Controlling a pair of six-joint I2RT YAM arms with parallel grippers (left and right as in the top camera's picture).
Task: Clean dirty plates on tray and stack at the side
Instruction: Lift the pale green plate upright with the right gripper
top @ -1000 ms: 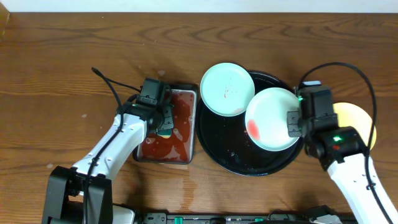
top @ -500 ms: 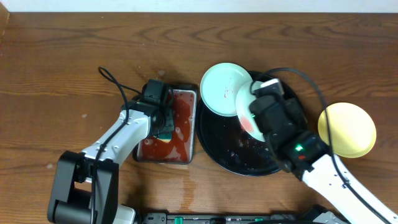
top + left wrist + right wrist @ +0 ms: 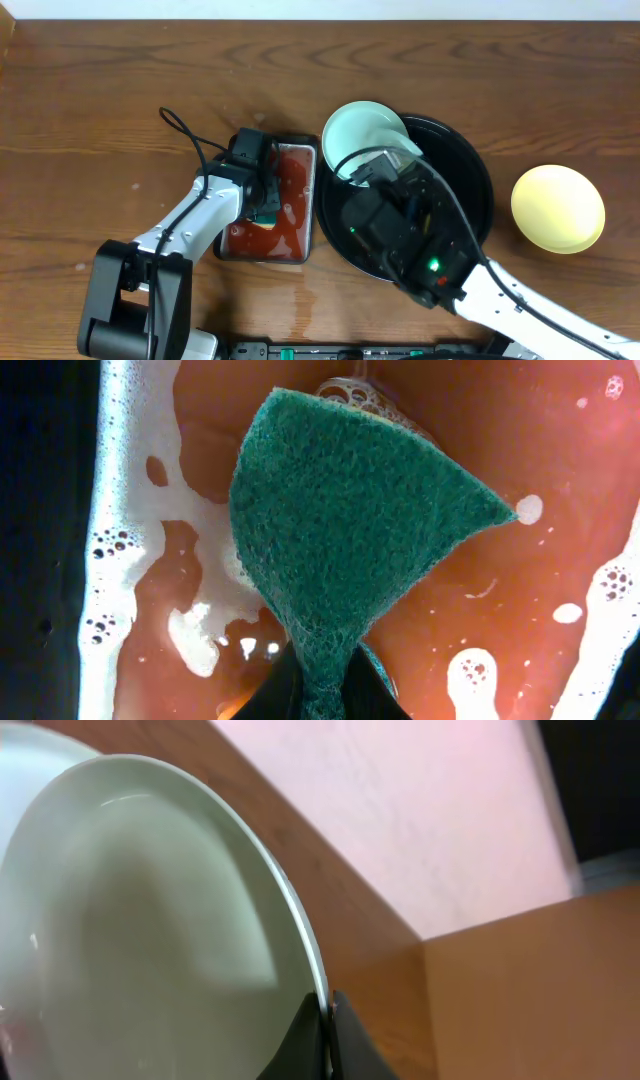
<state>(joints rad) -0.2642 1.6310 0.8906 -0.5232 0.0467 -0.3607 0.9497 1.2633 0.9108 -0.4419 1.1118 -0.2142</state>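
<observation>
Tray point(image 3: 478, 190) sits beneath right end effector point(image 3: 325, 1020), which pinches white plate point(image 3: 150, 920) by its rim, tilted on edge. Thin hold: plate may slip, or knock mint plate point(image 3: 355, 130) just beyond. Left end effector point(image 3: 325, 688) clamps sponge point(image 3: 350, 550); likely to drip.

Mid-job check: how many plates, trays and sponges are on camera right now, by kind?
Plates: 3 (mint plate, yellow plate, white plate in the right gripper)
Trays: 2 (round black tray, rectangular tray of red liquid)
Sponges: 1 (green sponge in the left gripper)
Total: 6
</observation>
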